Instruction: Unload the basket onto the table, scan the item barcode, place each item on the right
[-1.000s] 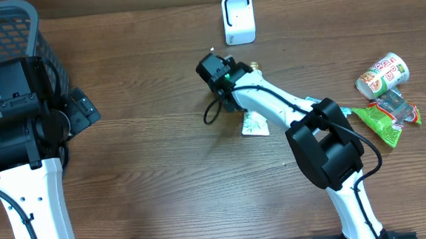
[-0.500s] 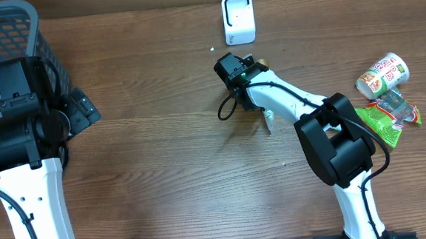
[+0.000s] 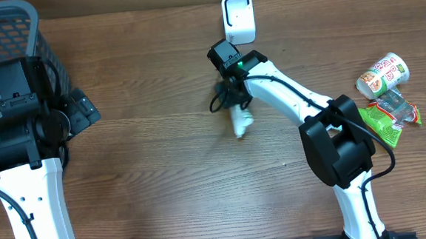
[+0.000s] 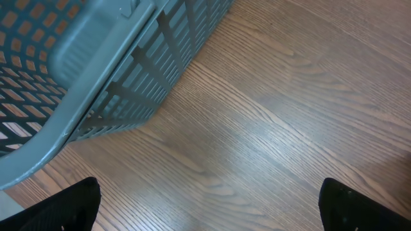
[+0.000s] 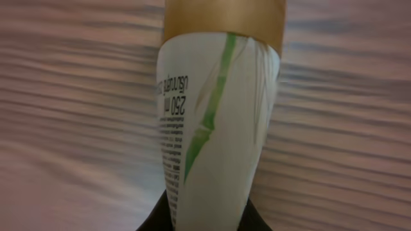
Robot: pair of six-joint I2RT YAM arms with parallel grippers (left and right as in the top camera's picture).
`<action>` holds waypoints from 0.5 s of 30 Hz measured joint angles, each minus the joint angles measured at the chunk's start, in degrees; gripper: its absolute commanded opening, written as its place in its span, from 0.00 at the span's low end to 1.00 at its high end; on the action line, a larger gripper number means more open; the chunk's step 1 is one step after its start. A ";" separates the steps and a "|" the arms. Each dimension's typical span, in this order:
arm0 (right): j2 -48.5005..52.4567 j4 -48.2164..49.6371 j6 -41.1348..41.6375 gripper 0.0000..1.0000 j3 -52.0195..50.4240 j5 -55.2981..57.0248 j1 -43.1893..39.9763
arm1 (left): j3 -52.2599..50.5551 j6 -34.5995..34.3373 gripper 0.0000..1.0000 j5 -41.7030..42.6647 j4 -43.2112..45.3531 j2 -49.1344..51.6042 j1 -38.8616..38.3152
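White tube (image 5: 247,154) shows bamboo print (image 5: 204,125) only from the right wrist.

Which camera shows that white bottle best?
The right wrist view: the white bottle fills it, showing its gold cap, green bamboo drawing and small print. Overhead, the white bottle is a small blur at the right gripper. The left wrist view shows only the basket and table.

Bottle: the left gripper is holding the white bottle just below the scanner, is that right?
Not quite: the right gripper holds the white bottle just below the scanner, as the overhead view shows. The left gripper is open beside the basket.
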 measured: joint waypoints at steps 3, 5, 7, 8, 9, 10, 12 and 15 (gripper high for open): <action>0.00 4.37 6.54 0.04 -0.76 -8.61 -1.05 | 0.00 0.00 1.00 0.00 0.00 0.00 0.00; 0.00 6.84 10.21 0.04 -1.64 -11.39 -1.79 | 0.00 0.00 1.00 0.00 0.00 0.00 0.00; -0.07 9.14 13.64 0.29 -3.13 -13.90 -2.58 | 0.00 0.00 0.99 0.00 0.00 0.00 0.00; -0.07 9.92 14.93 0.44 -3.52 -15.04 -2.89 | 0.00 0.00 1.00 0.00 -0.02 0.00 0.00; -0.07 10.25 15.65 0.55 -3.65 -15.93 -3.08 | 0.00 0.00 1.00 0.00 0.00 0.00 0.00; -0.04 9.77 16.87 0.59 -3.85 -16.63 -3.23 | 0.00 0.00 0.99 0.00 0.00 0.00 0.00; -0.04 8.70 17.64 0.61 -4.55 -17.77 -3.28 | 0.00 0.00 1.00 0.00 0.00 0.00 0.00; -0.02 8.04 17.31 0.61 -5.20 -19.52 -3.28 | 0.00 0.00 1.00 -0.02 0.00 0.00 0.00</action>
